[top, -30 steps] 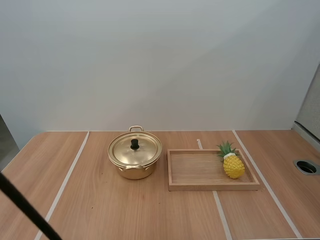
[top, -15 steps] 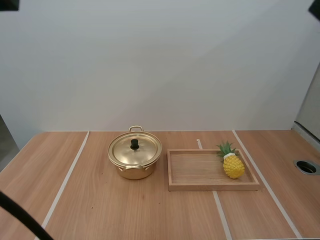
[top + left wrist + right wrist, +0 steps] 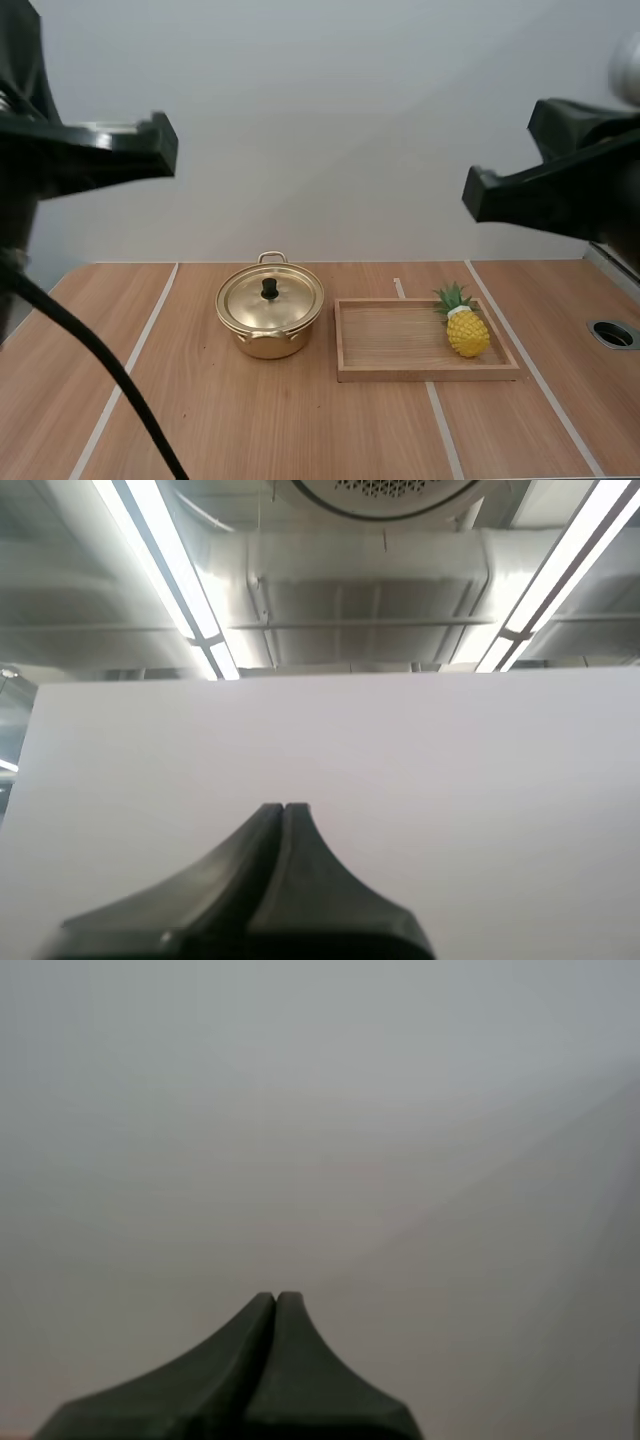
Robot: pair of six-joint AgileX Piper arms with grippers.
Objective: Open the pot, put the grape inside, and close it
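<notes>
Wooden table (image 3: 260, 420) bears lidded pot (image 3: 270, 318) beside tray (image 3: 420, 374) holding pineapple (image 3: 467, 330); left pincer (image 3: 282, 808) and right pincer (image 3: 275, 1298) closed, empty.

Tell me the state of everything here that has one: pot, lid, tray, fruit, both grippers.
Round gold metal pot: upright, closed.
Gold lid with black knob: seated on the pot.
Shallow wooden tray: flat, holding the pineapple.
Yellow pineapple with green leaves: in the tray's right end, ungripped.
Left gripper: shut, empty.
Right gripper: shut, empty.

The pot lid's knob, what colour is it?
Black: the knob stands out against the shiny gold lid. It shows best in the high view.
</notes>
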